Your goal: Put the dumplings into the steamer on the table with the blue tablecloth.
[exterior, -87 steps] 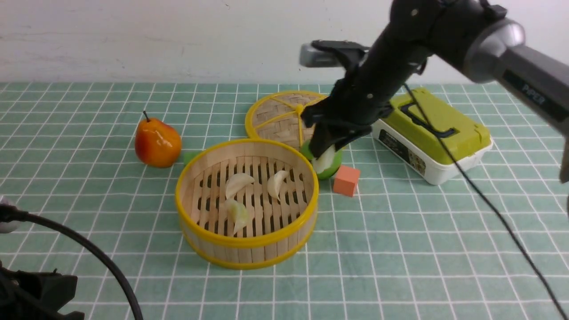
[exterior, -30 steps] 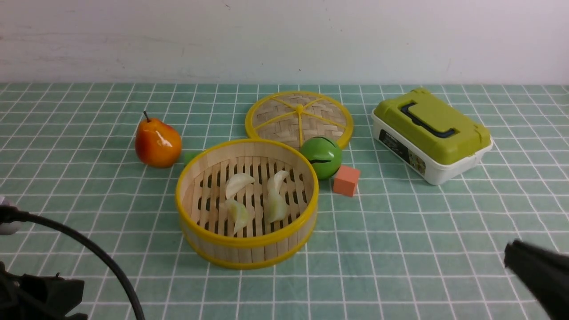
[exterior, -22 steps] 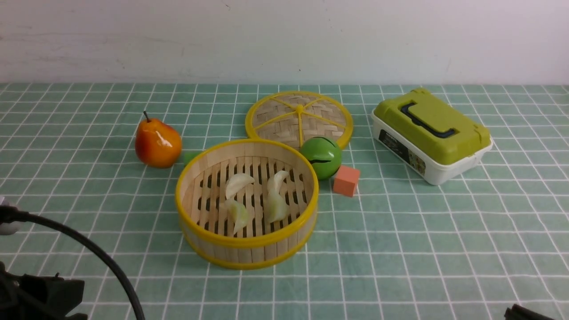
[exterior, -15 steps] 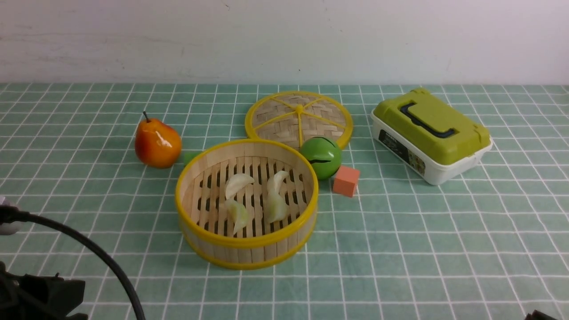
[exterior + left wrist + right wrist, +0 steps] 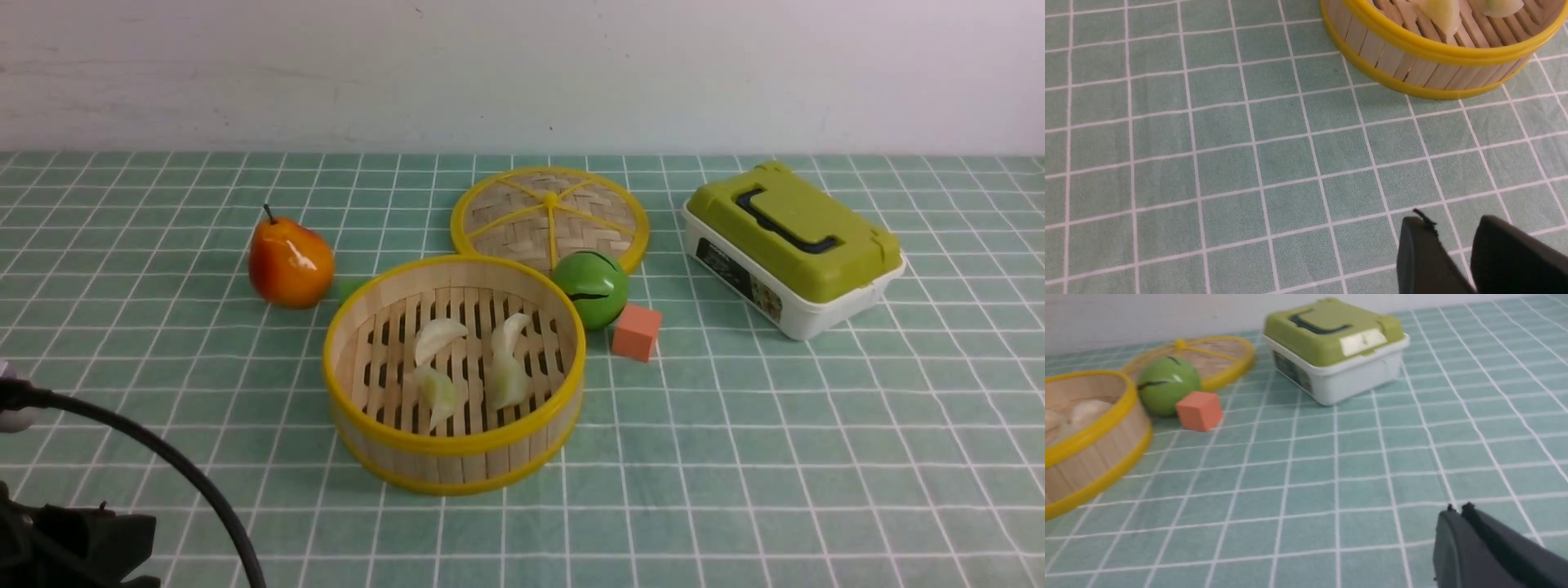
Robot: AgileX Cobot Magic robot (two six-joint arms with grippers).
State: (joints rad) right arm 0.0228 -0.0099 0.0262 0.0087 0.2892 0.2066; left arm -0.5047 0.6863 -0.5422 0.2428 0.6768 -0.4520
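Note:
The round bamboo steamer [image 5: 384, 453] with yellow rims stands mid-table on the teal grid tablecloth [image 5: 735, 425]. Several pale dumplings [image 5: 438, 336] lie on its slatted floor, none outside it. My left gripper [image 5: 1453, 228] hovers low over bare cloth in front of the steamer [image 5: 1412, 45], slightly open and empty. Two dumplings [image 5: 1443, 12] show at that view's edge. My right gripper [image 5: 1458, 509] is shut and empty over bare cloth, well right of the steamer [image 5: 1086, 457]. Only the left gripper shows in the front view.
An orange-red pear [image 5: 290, 261] stands left of the steamer. The flat woven lid [image 5: 549, 216], a green ball [image 5: 589, 287] and an orange cube [image 5: 636, 331] sit behind and right of it. A green-lidded box [image 5: 792, 245] stands far right. A black cable [image 5: 163, 457] crosses the near left corner.
The right arm held a dumpling above the steamer's right rim; that dumpling now lies inside. The arm has drawn back to the lower right, out of the front view.

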